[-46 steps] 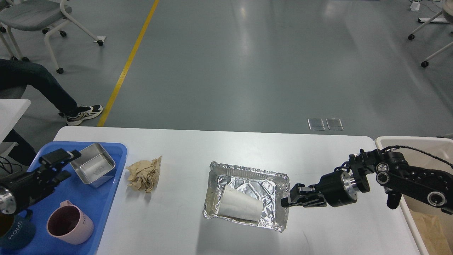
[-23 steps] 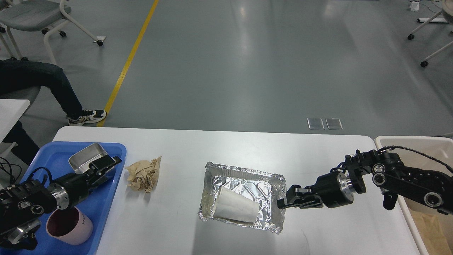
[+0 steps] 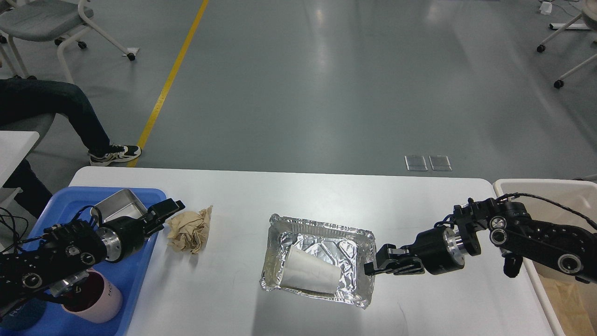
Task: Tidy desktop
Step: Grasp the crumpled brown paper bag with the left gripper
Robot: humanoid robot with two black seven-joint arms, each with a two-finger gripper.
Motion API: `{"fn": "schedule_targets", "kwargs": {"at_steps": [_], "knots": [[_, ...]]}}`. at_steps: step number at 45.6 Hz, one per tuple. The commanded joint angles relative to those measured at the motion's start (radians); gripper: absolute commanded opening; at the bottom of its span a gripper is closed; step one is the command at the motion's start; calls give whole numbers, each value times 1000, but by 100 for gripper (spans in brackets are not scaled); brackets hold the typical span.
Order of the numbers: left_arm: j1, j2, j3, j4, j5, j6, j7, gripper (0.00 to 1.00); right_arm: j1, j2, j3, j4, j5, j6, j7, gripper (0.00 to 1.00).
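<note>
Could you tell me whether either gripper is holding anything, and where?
The right gripper pinches the foil tray by its right rim; the left gripper holds nothing.

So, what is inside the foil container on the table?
A white paper cup lies on its side inside the foil container. The foil floor under the cup is covered, so anything beneath it cannot be seen.

My left arm reaches in from the lower left, its forearm low and angled up to the right. My left gripper (image 3: 169,212) points right, fingers wide open. My right arm enters from the right edge, elbow raised, wrist stretched leftward. My right gripper (image 3: 373,266) points left, its dark fingers indistinguishable.
</note>
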Motion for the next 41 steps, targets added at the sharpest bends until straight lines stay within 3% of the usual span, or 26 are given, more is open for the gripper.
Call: {"fn": "schedule_targets", "kwargs": {"at_steps": [1, 9, 41], "knots": [[-44, -55, 65, 46, 0, 0, 1, 89, 0, 0, 2, 1, 0, -1, 0, 0], [-84, -109, 156, 83, -4, 0, 2, 89, -1, -2, 2, 1, 0, -2, 0, 0], [-138, -72, 246, 92, -2, -35, 15, 88, -6, -2, -1, 0, -2, -4, 0, 0]]}}
